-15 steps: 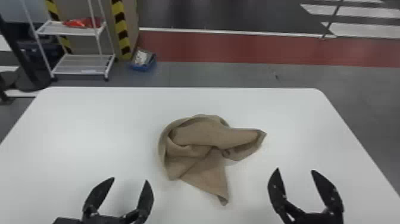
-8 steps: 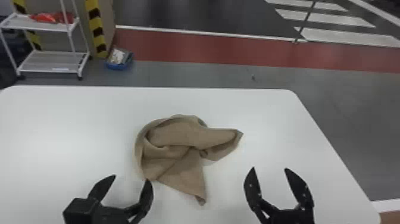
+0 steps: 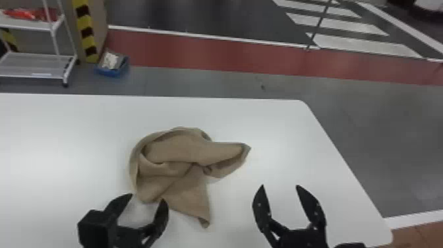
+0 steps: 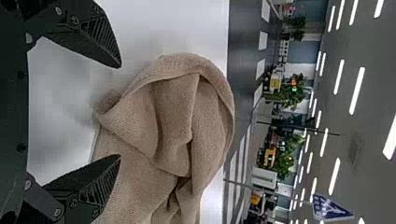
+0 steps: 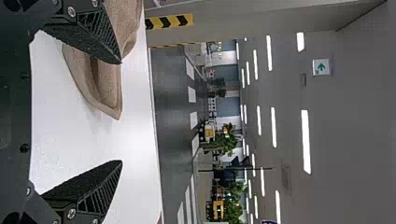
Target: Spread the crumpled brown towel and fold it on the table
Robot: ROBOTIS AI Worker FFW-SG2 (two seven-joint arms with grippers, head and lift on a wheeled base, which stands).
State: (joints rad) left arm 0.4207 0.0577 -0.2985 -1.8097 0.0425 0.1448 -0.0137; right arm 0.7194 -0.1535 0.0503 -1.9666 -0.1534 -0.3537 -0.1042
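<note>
You're looking at a crumpled brown towel [image 3: 178, 148] lying on the white table [image 3: 59, 132], its folds doubling over themselves. It's prob. light, soft & limp, so expect it to be sagging, not slipping or breaking; pinching too deep could be catching 2+ layers. For spreading, you're best off taking the near tip [image 3: 205, 221] and the right tip [image 3: 245, 150], both sticking out of the bundle, w/ a shallow pinch per layer. Your L gripper [image 3: 147, 197] is hovering by the towel's near-left edge, fingers apart, holding nothing; can't tell re: contact. Your R gripper [image 3: 280, 185] is waiting near-right of the towel, well clear, fingers also apart & empty. A rack [image 3: 34, 64] is standing far beyond the towel, to its left.
</note>
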